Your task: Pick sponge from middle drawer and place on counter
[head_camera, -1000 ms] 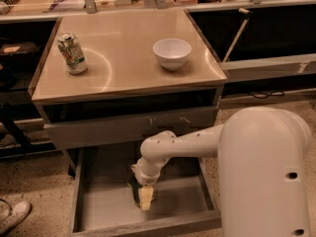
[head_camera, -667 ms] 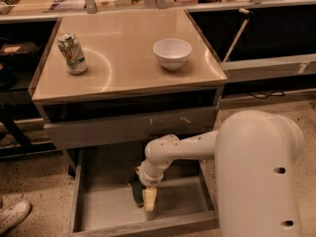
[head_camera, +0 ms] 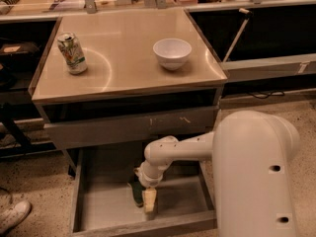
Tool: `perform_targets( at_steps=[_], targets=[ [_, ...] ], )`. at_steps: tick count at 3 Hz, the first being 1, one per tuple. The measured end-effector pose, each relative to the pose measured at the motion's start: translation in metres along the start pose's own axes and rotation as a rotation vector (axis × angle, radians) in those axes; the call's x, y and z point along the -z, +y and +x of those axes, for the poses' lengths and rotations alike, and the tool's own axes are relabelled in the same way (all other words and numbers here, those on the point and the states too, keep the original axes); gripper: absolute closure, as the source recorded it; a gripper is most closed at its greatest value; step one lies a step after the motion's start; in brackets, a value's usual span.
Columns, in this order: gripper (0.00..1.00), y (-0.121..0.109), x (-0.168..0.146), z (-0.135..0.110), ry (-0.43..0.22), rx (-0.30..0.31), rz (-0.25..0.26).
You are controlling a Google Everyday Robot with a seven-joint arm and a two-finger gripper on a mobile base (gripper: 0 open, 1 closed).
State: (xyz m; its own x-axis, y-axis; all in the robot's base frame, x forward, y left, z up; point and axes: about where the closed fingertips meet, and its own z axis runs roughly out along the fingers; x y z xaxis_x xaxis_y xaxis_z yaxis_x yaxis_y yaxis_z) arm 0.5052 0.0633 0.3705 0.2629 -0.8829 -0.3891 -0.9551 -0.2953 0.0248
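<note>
The middle drawer is pulled open below the counter. My gripper reaches down into it, close to the drawer floor near the front wall. The sponge lies on the drawer floor right against the gripper's left side, with its dark green face showing. I cannot tell whether the gripper holds it. My white arm comes in from the right and hides part of the drawer's right half.
A white bowl and a drink can stand on the counter. A shut grey drawer front with pale scratches sits above the open drawer. A shelf with metal posts runs behind. A shoe is at the lower left.
My gripper has shifted slightly down and toward the drawer's front. The sponge's dark green edge now shows more at its left side.
</note>
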Motion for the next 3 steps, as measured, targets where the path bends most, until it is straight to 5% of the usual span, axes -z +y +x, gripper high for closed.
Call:
perform_targets(
  at_steps=[3],
  targets=[
    [0.00, -0.011, -0.021, 0.012, 0.001, 0.043, -0.014]
  ],
)
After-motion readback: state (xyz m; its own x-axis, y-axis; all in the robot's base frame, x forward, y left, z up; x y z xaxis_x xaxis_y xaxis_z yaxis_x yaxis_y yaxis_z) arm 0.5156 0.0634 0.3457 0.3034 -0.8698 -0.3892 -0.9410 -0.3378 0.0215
